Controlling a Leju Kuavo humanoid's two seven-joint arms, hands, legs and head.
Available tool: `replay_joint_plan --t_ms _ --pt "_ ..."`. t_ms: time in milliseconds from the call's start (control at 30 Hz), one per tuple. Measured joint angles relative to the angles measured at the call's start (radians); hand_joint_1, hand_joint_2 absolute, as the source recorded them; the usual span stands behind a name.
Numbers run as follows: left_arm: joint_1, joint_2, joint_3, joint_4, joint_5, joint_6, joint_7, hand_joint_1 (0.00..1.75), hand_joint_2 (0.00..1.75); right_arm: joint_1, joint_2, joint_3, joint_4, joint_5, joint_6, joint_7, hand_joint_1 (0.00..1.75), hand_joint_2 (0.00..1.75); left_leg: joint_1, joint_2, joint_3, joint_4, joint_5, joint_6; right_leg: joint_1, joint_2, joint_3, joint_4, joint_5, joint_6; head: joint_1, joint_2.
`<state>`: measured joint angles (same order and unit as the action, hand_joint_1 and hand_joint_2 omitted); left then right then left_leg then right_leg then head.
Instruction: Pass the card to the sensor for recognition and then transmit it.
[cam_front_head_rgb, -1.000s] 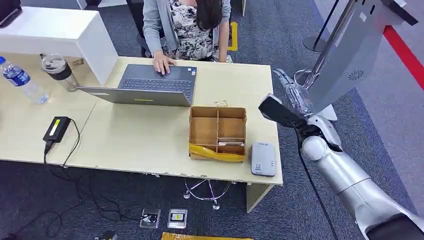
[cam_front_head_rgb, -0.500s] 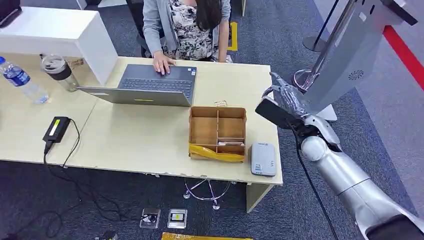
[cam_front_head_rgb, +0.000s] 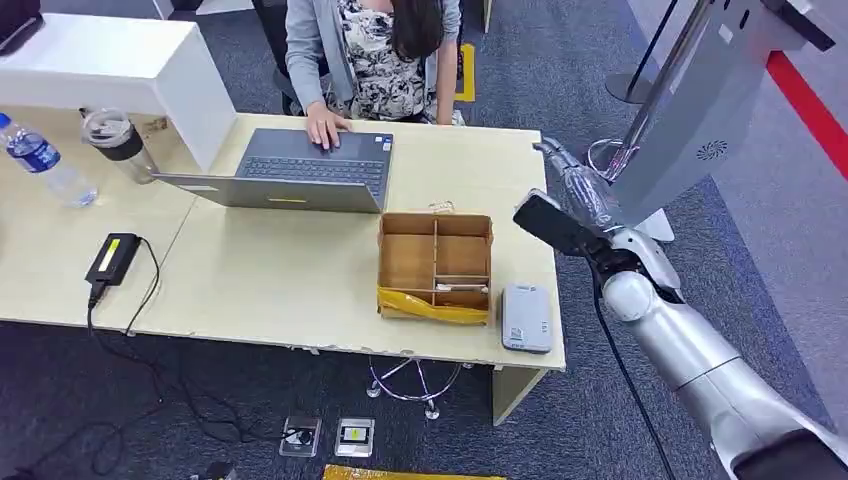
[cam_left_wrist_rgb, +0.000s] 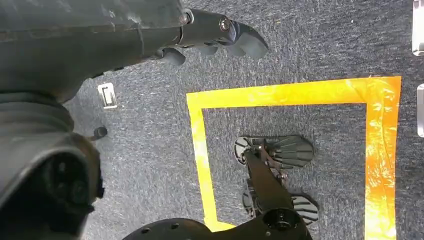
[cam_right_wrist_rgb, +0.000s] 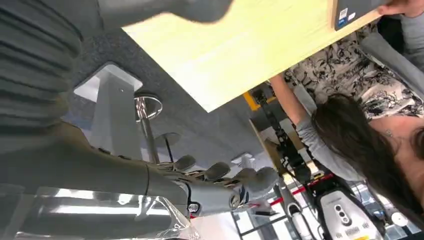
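card reader (cam_front_head_rgb: 526, 317) on desk (cam_front_head_rgb: 280, 280) (grey carpet) | right hand (cam_front_head_rgb: 578, 190) empty, fingers extended

Even, bright indoor light from above; the desk (cam_front_head_rgb: 300, 270) shows soft, short shadows beside the box (cam_front_head_rgb: 436, 265) and laptop (cam_front_head_rgb: 300, 170). Head view is fairly sharp, slightly soft at its edges. In the right wrist view the near hand (cam_right_wrist_rgb: 200, 187) and plastic glare are blurred; the left wrist view is dimmer, its foreground dark and unfocused
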<state>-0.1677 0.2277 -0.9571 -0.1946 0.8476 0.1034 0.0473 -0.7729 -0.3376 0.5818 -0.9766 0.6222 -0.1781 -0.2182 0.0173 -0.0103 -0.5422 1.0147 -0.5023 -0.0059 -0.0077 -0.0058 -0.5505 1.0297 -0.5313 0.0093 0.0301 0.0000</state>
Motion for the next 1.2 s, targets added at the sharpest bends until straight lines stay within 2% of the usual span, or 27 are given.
replay_joint_plan --t_ms 567,1200 --pt "-0.001 -0.003 0.0 0.0 -0.002 0.004 0.0 0.0 0.0 0.005 0.0 0.0 0.0 0.024 -0.006 0.01 0.0 1.75 0.0 0.0 0.0 0.0 0.0 0.0 0.0 0.0 0.0 0.0 0.0 0.0 0.0 0.0" --pt "-0.001 -0.003 -0.006 0.0 -0.01 0.004 0.0 0.0 0.0 0.018 0.0 0.001 -0.002 0.103 -0.047 0.024 0.0 1.75 0.0 0.0 0.0 0.0 0.0 0.0 0.0 0.0 0.0 0.0 0.0 0.0 0.0 0.0"
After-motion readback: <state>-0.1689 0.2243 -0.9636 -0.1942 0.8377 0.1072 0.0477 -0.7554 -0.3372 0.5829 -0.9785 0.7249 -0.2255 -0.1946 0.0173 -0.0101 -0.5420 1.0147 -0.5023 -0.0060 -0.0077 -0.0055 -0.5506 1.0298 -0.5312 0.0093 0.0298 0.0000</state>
